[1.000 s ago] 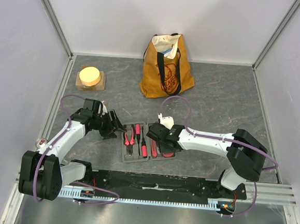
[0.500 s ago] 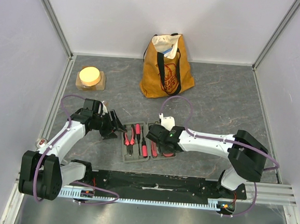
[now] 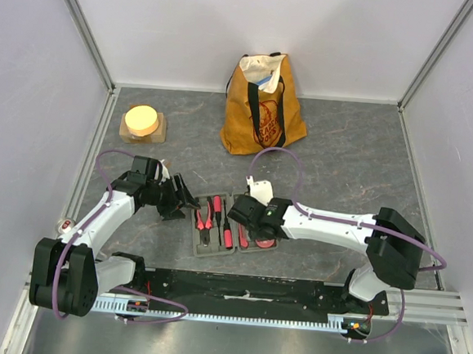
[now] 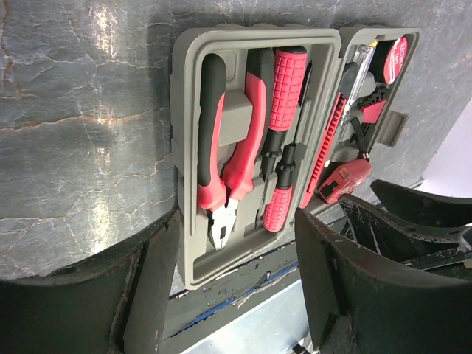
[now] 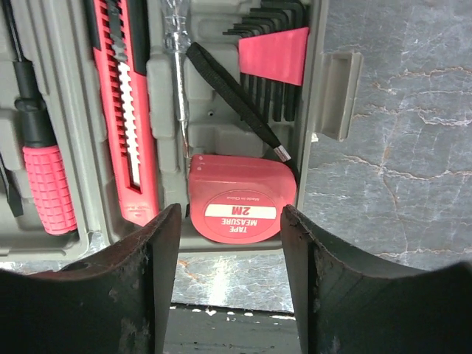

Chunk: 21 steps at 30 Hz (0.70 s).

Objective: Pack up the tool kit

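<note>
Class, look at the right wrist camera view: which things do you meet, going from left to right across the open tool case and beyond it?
red-handled screwdriver → red utility knife → tape measure → case latch tab → grey table surface

1 case [image 4: 184,147], 1 pliers [image 4: 240,147], 2 red-handled screwdrivers [image 4: 289,81], 1 knife [image 5: 125,110], 1 tape [image 5: 240,199].

Robot test cell, laboratory type.
The table [image 3: 345,153] is enclosed by white panels [image 3: 256,31] in aluminium framing [image 3: 84,30].
</note>
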Available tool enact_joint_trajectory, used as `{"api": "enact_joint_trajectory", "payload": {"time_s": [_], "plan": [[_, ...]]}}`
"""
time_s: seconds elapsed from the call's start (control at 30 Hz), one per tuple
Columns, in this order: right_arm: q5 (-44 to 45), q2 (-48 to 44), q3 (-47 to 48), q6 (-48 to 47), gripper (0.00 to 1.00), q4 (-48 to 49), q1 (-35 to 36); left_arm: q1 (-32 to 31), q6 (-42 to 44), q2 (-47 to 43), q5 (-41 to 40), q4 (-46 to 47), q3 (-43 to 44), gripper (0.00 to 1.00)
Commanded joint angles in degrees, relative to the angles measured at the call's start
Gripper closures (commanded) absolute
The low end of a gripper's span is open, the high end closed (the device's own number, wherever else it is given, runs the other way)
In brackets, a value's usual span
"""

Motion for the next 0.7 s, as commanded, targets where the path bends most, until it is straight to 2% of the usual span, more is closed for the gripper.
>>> {"api": "enact_joint_trajectory", "payload": {"time_s": [0.0, 0.2, 0.5, 0.6, 0.67], "plan": [[1.99, 1.24, 2.57, -0.74, 0.39, -0.44, 0.71, 0.3, 1.91, -0.11, 1.31, 1.78, 0.13, 0.31], [1.46, 5.02, 1.26, -0.74, 0.38, -0.7, 0.8, 0.21, 1.99, -0.02, 1.39, 1.78, 0.13, 0.31], [2.34, 8.71, 2.3, -2.06, 0.43, -4.3, 1.85, 0.3, 1.91, 0.16, 1.39, 1.78, 0.13, 0.31], [4.88, 9.42, 5.63, -2.41, 0.41, -7.64, 3.08, 0.3, 1.91, 0.24, 1.3, 1.78, 0.04, 0.31], [5.77, 9.42, 8.01, -2.85, 0.36, -8.79, 3.69, 0.3, 1.91, 0.16, 1.22, 1.78, 0.13, 0.31]]}}
